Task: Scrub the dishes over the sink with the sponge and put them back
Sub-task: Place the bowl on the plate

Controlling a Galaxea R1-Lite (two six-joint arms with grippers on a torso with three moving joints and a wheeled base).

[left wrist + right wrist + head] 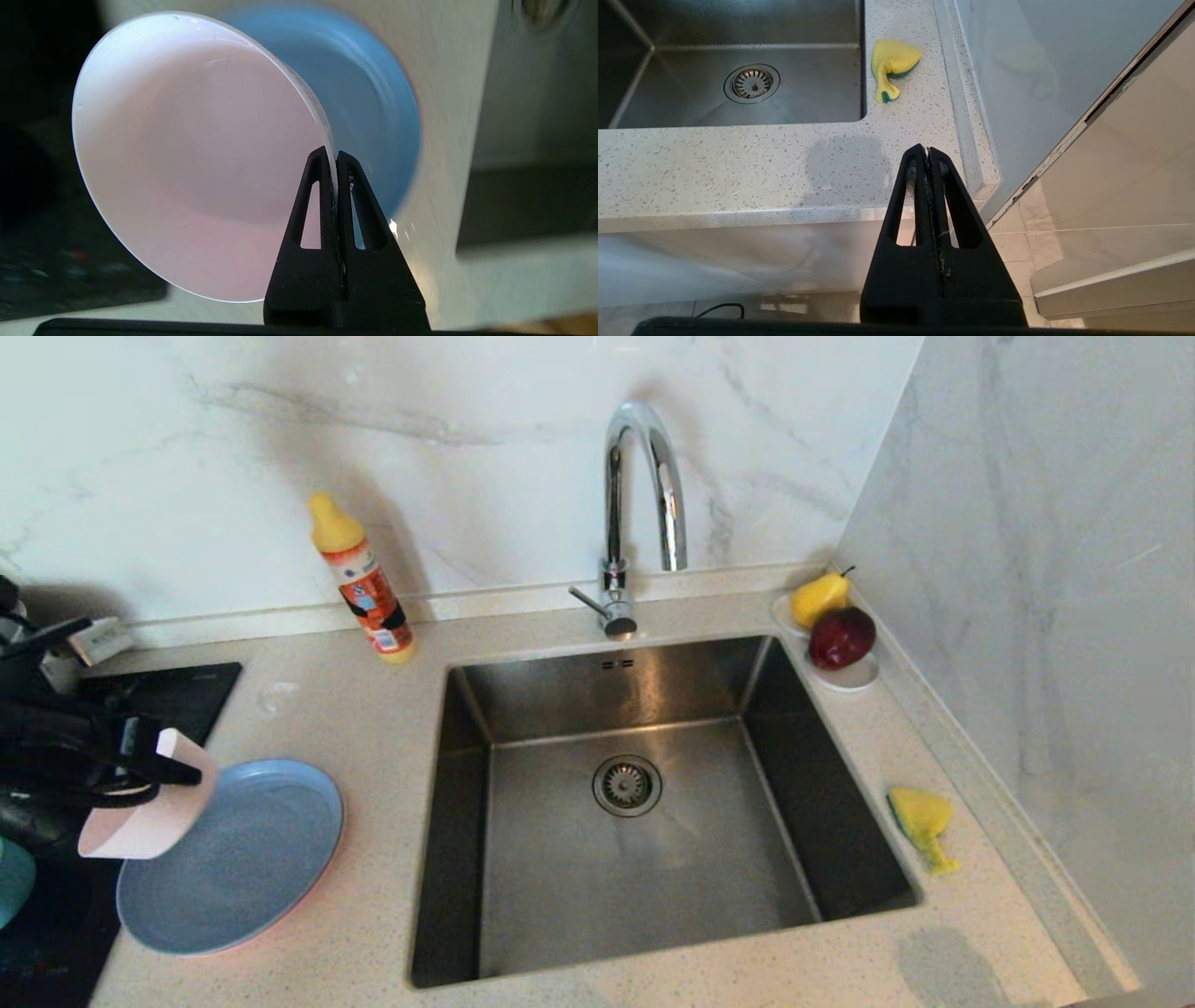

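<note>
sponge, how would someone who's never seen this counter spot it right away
Start at the steel sink and look to the strip of speckled counter on its right side, by the marble wall. The sponge lies there alone: yellow with a green edge, crumpled out of shape, unlike the smooth yellow pear on the dish further back.

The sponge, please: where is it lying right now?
In the head view the sponge lies on the counter right of the sink, near the side wall, untouched by either gripper.
</note>
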